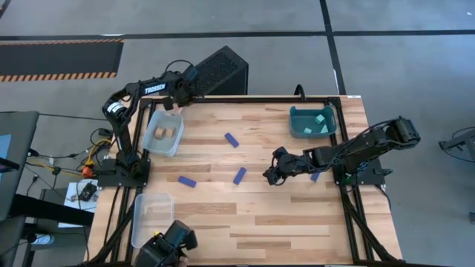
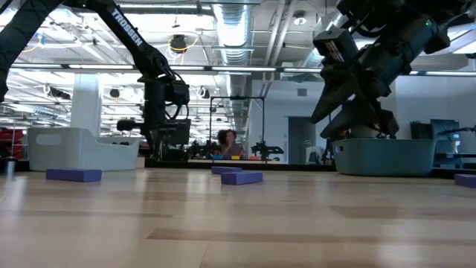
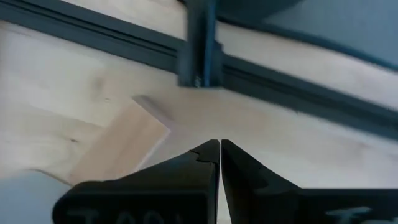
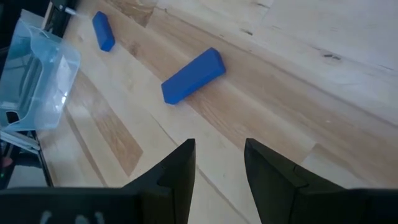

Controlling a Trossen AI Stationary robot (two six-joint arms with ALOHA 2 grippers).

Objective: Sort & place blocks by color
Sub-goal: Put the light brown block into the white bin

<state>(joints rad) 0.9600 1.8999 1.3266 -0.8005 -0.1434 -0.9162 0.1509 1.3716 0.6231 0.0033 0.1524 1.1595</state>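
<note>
Several dark blue bars lie flat on the wooden table: one point(image 1: 232, 139), one point(image 1: 187, 181), one point(image 1: 240, 175) and one point(image 1: 315, 176) beside my right arm. Cyan cubes point(image 1: 320, 119) sit in the teal bin point(image 1: 299, 127). Tan bits point(image 1: 165, 133) lie in the grey bin point(image 1: 172, 146). My right gripper point(image 1: 273, 175) hovers open above the table, just right of the nearest blue bar point(image 4: 193, 74), touching nothing. My left gripper point(image 3: 220, 149) is shut and holds nothing, over the table's far edge by the grey bin.
A clear bin point(image 1: 141, 222) stands at the table's near left corner and also shows in the right wrist view point(image 4: 37, 74). A black box point(image 1: 223, 70) sits beyond the far edge. The table's dark frame rail point(image 3: 199, 43) runs under the left gripper. A person point(image 2: 227, 141) sits far behind the table.
</note>
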